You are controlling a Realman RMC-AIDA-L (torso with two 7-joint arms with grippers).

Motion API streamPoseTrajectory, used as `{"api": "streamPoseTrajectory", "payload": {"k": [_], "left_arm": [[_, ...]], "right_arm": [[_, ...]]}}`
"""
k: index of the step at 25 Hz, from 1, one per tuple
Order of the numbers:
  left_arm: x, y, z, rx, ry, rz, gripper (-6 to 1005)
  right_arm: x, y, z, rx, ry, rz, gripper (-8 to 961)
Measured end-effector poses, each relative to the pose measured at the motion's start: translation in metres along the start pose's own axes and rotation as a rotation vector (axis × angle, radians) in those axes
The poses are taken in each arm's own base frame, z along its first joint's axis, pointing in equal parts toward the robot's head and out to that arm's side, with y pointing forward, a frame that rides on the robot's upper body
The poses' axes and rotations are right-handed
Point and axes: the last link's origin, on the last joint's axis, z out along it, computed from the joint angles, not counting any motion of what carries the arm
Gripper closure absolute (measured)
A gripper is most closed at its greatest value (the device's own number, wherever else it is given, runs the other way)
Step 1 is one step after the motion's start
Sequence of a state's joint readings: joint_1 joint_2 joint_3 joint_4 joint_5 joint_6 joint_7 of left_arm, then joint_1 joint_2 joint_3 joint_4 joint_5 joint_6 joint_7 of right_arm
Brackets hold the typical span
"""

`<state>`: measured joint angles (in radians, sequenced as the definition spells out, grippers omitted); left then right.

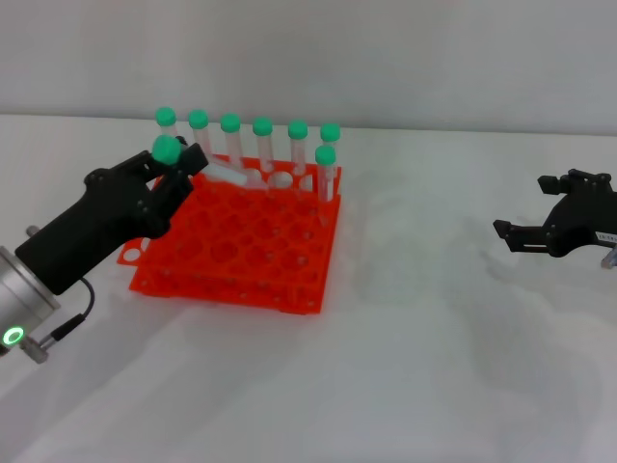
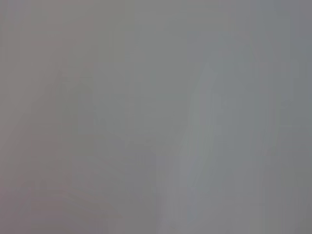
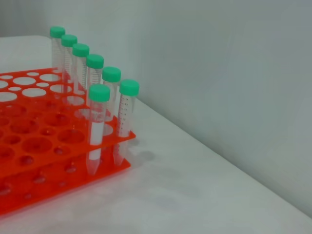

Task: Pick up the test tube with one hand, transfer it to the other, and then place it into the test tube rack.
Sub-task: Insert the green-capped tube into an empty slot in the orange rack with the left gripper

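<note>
The left gripper [image 1: 183, 162], on the silver arm with the green ring light, is clamped on the tube [image 1: 217, 170] just below its green cap; the clear tube lies tilted over the rack's [image 1: 231, 253] far left holes. Seven other tubes [image 1: 262, 145] stand upright along the orange-red rack's far edge. The right gripper [image 1: 521, 238] hangs spread and empty, well apart to the right.

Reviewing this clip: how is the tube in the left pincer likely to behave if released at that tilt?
The test tube looks slim, light and rigid. Held tilted by the left pincer over the test tube rack, it would likely topple, and its round body could roll.
</note>
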<state>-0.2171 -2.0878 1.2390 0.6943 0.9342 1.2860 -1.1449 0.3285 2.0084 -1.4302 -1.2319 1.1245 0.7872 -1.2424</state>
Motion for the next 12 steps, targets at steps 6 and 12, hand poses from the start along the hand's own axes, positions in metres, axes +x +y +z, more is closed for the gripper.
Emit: {"api": "streamPoseTrajectory", "payload": {"k": [6, 12], "left_arm": [[-0.001, -0.021, 0.005, 0.128, -0.031, -0.013, 786], [0.001, -0.038, 0.024, 0.211, -0.086, -0.002, 787]], "right_arm": [[0.002, 0.0, 0.001, -0.003, 0.007, 0.003, 86], [0.004, 0.002, 0.003, -0.011, 0.013, 0.005, 86]]}}
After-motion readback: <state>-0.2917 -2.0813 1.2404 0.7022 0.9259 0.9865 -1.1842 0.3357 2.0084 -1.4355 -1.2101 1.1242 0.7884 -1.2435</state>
